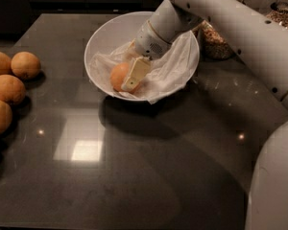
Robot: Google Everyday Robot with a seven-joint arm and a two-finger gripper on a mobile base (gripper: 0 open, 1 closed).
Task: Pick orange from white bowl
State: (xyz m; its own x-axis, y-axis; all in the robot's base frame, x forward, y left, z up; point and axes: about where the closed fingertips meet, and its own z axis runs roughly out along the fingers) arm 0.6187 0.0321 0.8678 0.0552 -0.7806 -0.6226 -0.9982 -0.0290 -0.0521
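The orange (117, 75) lies in the white bowl (105, 37), on crumpled white tissue (170, 68), at the bowl's near left side. My gripper (129, 79) reaches down into the bowl from the upper right and sits right against the orange's right side, covering part of it. The orange rests low in the bowl. The bowl stands on the dark table (149, 176), at the back middle.
Several paler oranges (7, 87) lie at the table's left edge. Glass jars of grain (216, 40) stand behind the bowl at the right. My white arm (240, 28) crosses the upper right, and the robot's body (276, 186) fills the lower right corner.
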